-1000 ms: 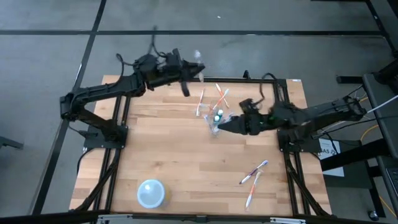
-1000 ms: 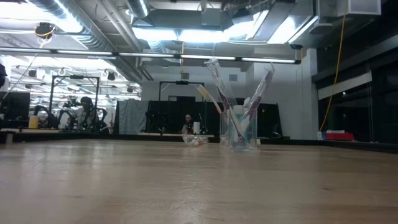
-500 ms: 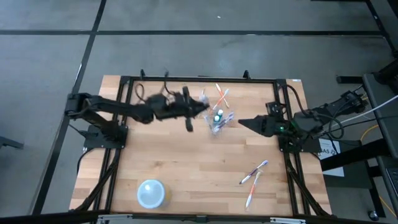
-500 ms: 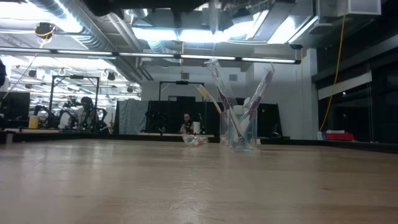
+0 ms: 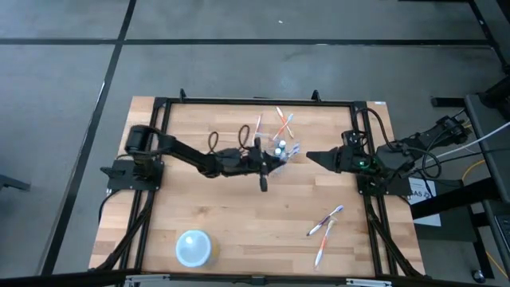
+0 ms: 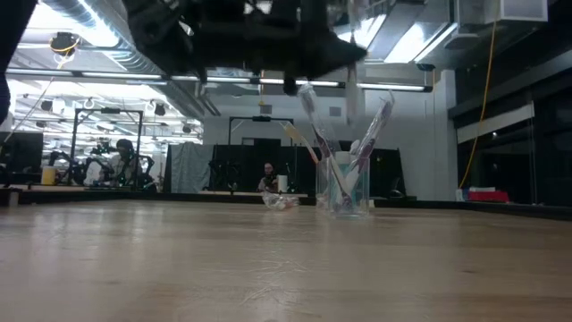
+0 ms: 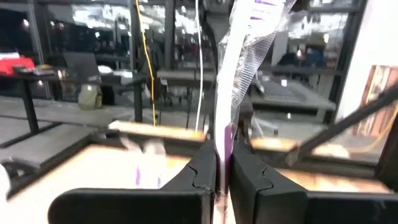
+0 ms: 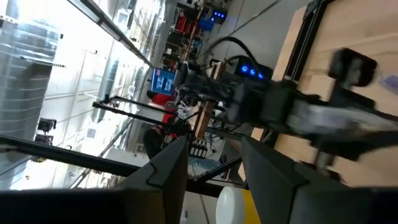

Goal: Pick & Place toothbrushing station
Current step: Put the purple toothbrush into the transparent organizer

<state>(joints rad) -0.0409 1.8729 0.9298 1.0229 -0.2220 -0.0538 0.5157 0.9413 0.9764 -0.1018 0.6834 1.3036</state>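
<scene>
A small clear cup (image 5: 279, 156) stands on the table's far middle, holding several wrapped white toothbrushes and a small teal tube; it also shows in the low view (image 6: 344, 190). More toothbrushes (image 5: 260, 130) lie beside it on the far side. My left gripper (image 5: 275, 161) is just left of the cup, above it in the low view (image 6: 268, 40), shut on a wrapped toothbrush with purple accents (image 7: 239, 56). My right gripper (image 5: 312, 157) is open and empty, right of the cup, pointing at it. My left gripper pinches the wrapped toothbrush between its two fingers, on a purple stretch of the brush (image 7: 222, 146). The brush lies across the fingers and sticks out well past them in its clear wrapper. The fingers themselves hide its other end.
A pale blue round bowl (image 5: 194, 248) sits near the table's near-left corner. Loose toothbrushes (image 5: 325, 222) lie on the near right. A dark metal frame (image 5: 239, 101) runs round the table.
My left gripper has swung from the table's far edge toward the near side and right, coming down beside the cup with the toothbrush; it now shows at the top of the low view. My right gripper has drawn back from the cup toward the right edge.
</scene>
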